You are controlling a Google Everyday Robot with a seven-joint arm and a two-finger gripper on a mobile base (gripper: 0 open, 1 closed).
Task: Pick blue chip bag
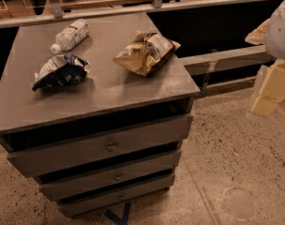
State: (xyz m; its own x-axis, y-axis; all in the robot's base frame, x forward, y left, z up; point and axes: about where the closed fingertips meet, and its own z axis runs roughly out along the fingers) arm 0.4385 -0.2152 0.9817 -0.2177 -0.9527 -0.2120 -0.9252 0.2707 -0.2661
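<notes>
The blue chip bag (60, 71) is a small crumpled navy foil bag with white patches. It lies on the left part of the grey drawer cabinet's top (109, 86). My gripper (270, 93) is at the right edge of the view, off the cabinet's right side and over the floor, well away from the bag. Nothing is seen in it.
A white-labelled plastic bottle (71, 35) lies on its side behind the blue bag. A larger tan-yellow and brown chip bag (146, 52) lies at the top's right. The cabinet has three drawers (109, 146) pulled out in steps. A rail and ledge (227, 59) run behind. Speckled floor (236, 172) is on the right.
</notes>
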